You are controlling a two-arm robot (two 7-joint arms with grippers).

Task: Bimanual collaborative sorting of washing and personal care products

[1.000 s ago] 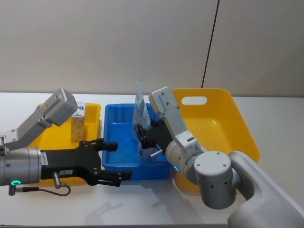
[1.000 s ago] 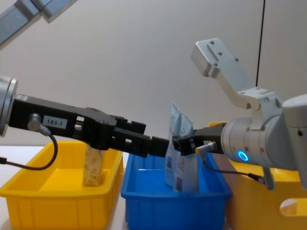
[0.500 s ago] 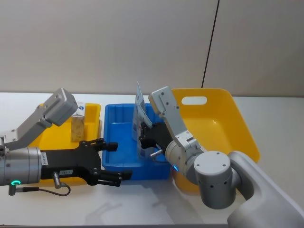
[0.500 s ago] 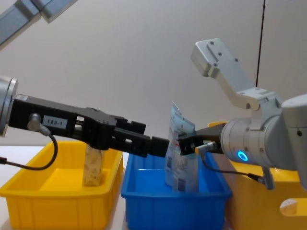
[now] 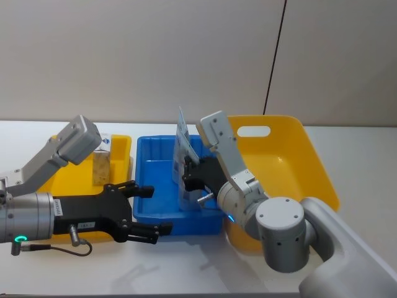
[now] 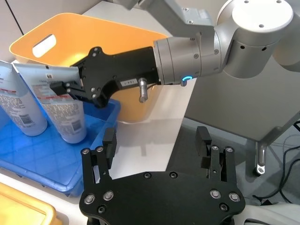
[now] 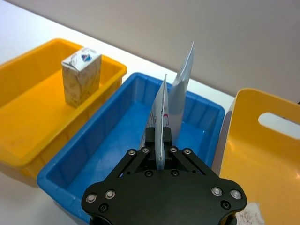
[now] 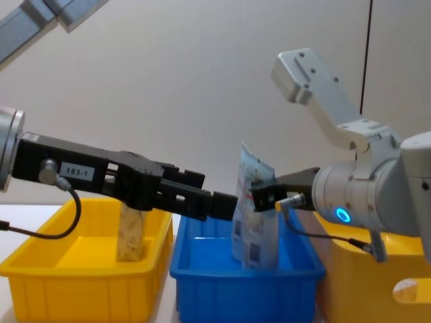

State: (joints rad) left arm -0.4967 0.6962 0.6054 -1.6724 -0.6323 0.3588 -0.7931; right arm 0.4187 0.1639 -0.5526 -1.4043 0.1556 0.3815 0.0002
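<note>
Two pale-blue tubes stand in the blue bin [image 5: 155,183]. My right gripper [image 5: 187,176] is shut on the upper end of the nearer tube [image 6: 63,115], seen edge-on between the fingers in the right wrist view [image 7: 159,123]. The other tube [image 7: 180,96] stands just behind it, free. In the chest view the held tube [image 8: 259,229] is almost upright. A small floral carton [image 5: 101,163] stands in the left yellow bin [image 5: 65,180]. My left gripper [image 5: 156,210] hovers open and empty at the blue bin's near left corner.
A large yellow basket [image 5: 310,161] with a handle slot sits right of the blue bin. A cream floral patch [image 8: 404,291] shows through its slot. White tabletop lies in front of the bins, and a wall stands behind.
My right gripper has shifted slightly and closed on the upper end of the nearly upright tube beside the other tube. The left arm has not moved.
</note>
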